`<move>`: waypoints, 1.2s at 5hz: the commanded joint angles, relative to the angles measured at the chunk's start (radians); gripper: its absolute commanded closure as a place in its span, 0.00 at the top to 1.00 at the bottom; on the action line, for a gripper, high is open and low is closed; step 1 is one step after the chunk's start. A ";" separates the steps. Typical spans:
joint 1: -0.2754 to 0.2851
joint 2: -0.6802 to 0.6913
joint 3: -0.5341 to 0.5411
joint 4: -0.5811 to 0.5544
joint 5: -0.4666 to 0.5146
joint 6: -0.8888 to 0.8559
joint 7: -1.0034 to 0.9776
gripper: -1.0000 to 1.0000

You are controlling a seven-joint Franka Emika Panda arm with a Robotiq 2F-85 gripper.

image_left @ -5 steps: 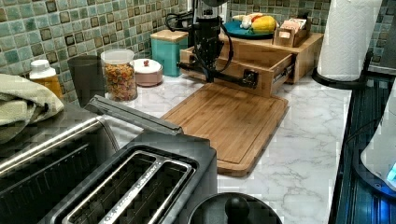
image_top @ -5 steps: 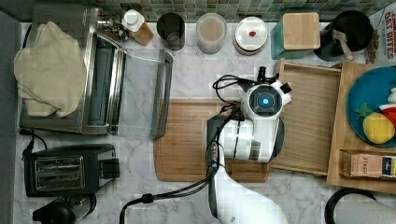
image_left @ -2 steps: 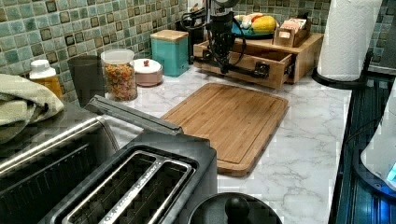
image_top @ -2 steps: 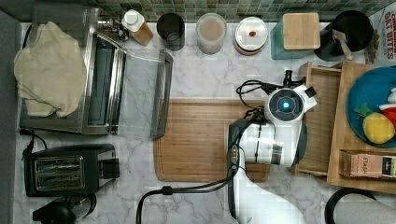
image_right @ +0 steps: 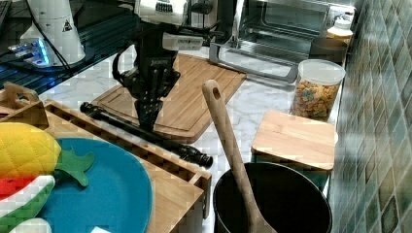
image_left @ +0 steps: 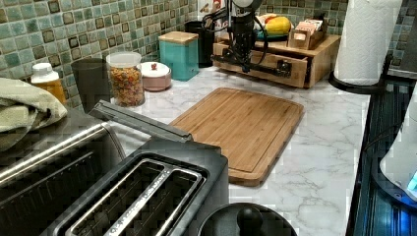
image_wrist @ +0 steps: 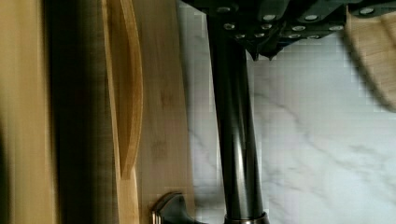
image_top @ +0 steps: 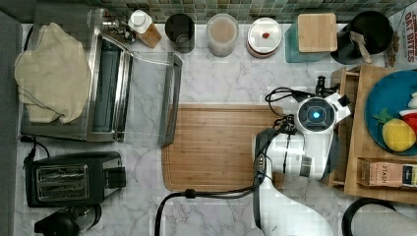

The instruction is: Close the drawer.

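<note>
Drawer nearly shut

Tool (image_right: 147,121) on long black bar handle (image_right: 145,133), grip state unclear; shallow light-wood drawer (image_top: 341,147) protrudes slightly at top view's right

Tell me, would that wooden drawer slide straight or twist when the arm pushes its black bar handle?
The drawer looks like rigid wood, so it probably won't flex. The gripper meets the handle near its middle, so it should slide fairly straight. The stand bearing a plate looks unlikely to shift.
</note>
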 commanded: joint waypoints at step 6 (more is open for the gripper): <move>-0.189 0.064 -0.207 0.334 0.037 -0.162 -0.330 0.00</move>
